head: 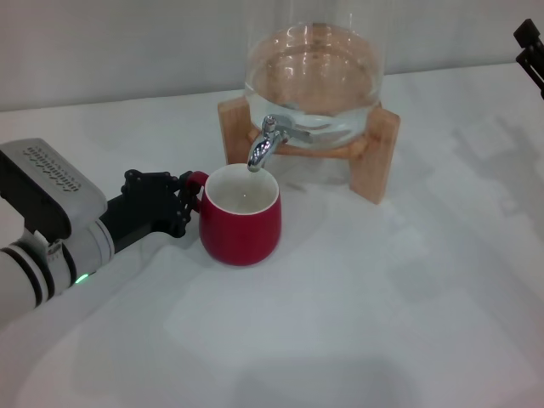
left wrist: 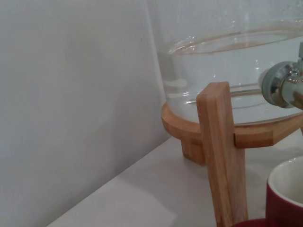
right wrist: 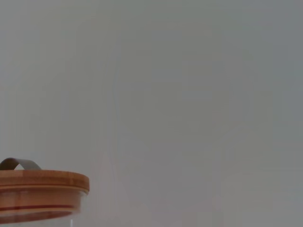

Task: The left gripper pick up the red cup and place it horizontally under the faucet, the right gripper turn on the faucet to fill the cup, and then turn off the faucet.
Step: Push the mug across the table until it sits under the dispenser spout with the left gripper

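Note:
The red cup (head: 241, 221) stands upright on the white table, its white inside open to the chrome faucet (head: 265, 143) whose spout hangs just over its rim. My left gripper (head: 189, 202) reaches in from the left and is shut on the cup's small handle. The left wrist view shows the cup's rim (left wrist: 286, 194) and the faucet (left wrist: 284, 85) close by. Only the black tip of my right gripper (head: 529, 47) shows, high at the far right edge and well away from the faucet.
The glass water jar (head: 313, 68) sits on a wooden stand (head: 384, 153) against the back wall. Its wooden lid (right wrist: 40, 189) shows in the right wrist view. White table (head: 357, 323) spreads in front and to the right.

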`<state>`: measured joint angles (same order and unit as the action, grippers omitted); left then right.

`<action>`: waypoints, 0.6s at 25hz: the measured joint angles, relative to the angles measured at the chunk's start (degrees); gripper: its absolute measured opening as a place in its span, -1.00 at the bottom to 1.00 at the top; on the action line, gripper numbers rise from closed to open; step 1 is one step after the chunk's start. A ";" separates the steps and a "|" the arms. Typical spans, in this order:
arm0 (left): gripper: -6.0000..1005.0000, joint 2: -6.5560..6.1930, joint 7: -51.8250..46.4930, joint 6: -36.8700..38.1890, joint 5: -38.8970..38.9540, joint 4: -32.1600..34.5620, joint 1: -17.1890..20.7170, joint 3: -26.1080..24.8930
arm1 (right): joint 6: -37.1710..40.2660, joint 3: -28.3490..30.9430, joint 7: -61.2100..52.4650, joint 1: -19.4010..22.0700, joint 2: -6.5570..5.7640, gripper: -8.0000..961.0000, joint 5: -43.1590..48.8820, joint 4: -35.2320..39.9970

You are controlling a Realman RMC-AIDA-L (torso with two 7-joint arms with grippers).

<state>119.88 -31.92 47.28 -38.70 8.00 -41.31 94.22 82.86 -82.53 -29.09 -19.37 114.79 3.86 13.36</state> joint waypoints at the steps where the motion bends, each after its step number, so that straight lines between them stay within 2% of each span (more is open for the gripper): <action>1: -0.81 0.00 0.01 0.00 0.00 0.00 0.00 0.04 | -0.01 0.00 0.00 -0.01 0.00 0.81 0.00 0.00; 15: -0.74 0.00 -0.02 -0.64 0.02 0.57 -0.16 0.80 | -0.07 0.00 0.00 -0.09 0.00 0.81 0.00 0.00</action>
<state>119.88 -31.94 46.64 -38.68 8.57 -41.47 95.02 82.79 -82.53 -29.09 -19.47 114.79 3.86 13.36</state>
